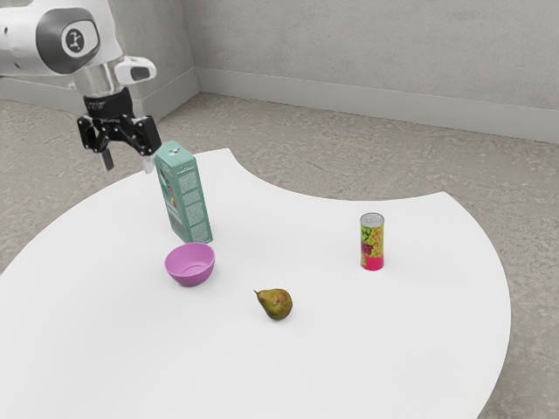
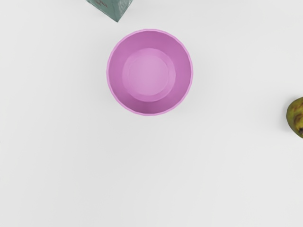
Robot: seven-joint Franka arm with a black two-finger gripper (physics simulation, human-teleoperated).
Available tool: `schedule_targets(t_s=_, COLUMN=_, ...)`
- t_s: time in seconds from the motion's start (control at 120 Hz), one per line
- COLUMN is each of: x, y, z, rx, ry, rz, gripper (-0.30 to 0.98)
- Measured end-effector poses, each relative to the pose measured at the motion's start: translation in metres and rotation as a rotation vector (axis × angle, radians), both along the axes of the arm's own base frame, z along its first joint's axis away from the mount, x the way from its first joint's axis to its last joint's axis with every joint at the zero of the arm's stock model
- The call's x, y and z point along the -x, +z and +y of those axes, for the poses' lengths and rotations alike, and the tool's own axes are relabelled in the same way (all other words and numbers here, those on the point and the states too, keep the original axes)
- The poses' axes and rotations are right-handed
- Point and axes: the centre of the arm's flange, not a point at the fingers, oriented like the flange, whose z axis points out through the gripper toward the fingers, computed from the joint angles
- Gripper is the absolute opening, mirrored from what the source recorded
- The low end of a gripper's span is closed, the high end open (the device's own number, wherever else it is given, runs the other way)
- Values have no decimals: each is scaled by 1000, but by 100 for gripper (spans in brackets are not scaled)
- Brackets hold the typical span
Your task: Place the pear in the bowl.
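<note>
My gripper [image 1: 128, 162] is raised at the exterior view's upper left, its two fingers spread apart with nothing between them. The purple bowl [image 1: 190, 264] stands upright on the table, and its inside is bare. To the exterior view's right of the bowl, and apart from it, the brownish-green pear [image 1: 277, 303] lies on its side with the stem toward the bowl. The wrist view looks down into the bowl [image 2: 148, 74], with part of the pear [image 2: 296, 117] at that picture's edge.
A tall teal carton [image 1: 183, 195] stands just behind the bowl; its corner [image 2: 113, 6] also appears in the wrist view. A green and pink can [image 1: 372, 242] is upright toward the exterior view's right. The white table [image 1: 349, 367] has a curved edge.
</note>
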Motion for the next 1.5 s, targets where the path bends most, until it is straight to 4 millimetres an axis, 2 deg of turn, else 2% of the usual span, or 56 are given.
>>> schedule_targets(t_s=0.167, x=-5, y=-3, z=5, rx=-18, ry=7, rz=-37, gripper=67)
schedule_targets(t_s=0.258, x=-6, y=-24, z=9, rx=-50, ry=12, rz=-24, gripper=67)
schedule_targets(t_s=0.35, x=-16, y=-56, z=6, rx=-72, ry=29, rz=5, gripper=67)
schedule_targets(t_s=0.4, x=-26, y=-70, z=-22, rx=-81, ry=-4, rz=16, gripper=67)
schedule_targets(t_s=0.492, x=-37, y=-97, z=-128, rx=-98, ry=-147, rz=28, gripper=67)
schedule_targets(t_s=0.533, x=-38, y=-107, z=-157, rx=-103, ry=-180, rz=28, gripper=66)
schedule_targets(t_s=0.742, x=-48, y=-164, z=-195, rx=-123, ry=-155, rz=26, gripper=66)
schedule_targets(t_s=1.0, x=-52, y=-203, z=-249, rx=-132, ry=-158, rz=-14, gripper=66)
schedule_targets(t_s=1.075, x=-47, y=-221, z=-258, rx=-133, ry=-158, rz=-18, gripper=66)
schedule_targets(t_s=1.208, x=-44, y=-237, z=-273, rx=-132, ry=-164, rz=-38, gripper=66)
schedule_targets(t_s=1.367, x=-46, y=-253, z=-273, rx=-136, ry=-160, rz=-44, gripper=66)
schedule_targets(t_s=1.5, x=-49, y=-254, z=-269, rx=-148, ry=-197, rz=-59, gripper=65)
